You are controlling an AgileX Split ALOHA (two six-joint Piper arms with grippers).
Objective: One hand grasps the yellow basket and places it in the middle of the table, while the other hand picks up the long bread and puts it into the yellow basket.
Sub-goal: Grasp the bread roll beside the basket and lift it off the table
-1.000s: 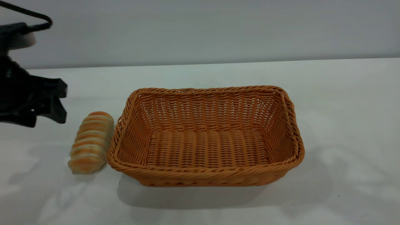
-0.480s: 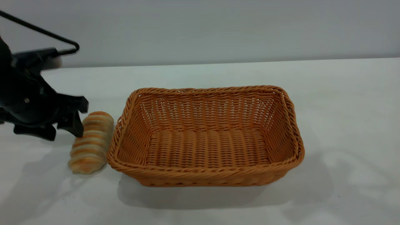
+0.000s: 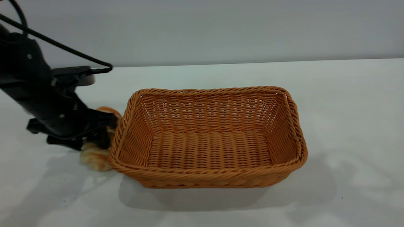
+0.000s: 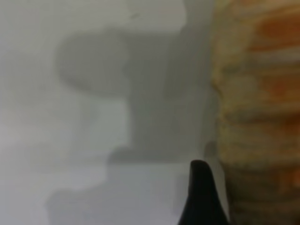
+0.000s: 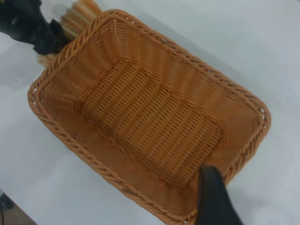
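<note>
The white counter (image 3: 347,110) carries the yellow basket (image 3: 208,176) at the centre of the frame, upright and empty. My left hand (image 3: 98,138) sits at the basket's left end, its fingers spread over the long bread (image 3: 94,159), which lies on the counter just beside the rim. My right hand (image 5: 213,197) hangs over the basket; it is mostly open.

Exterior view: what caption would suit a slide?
Left gripper over the long bread, beside the empty yellow basket.
</note>
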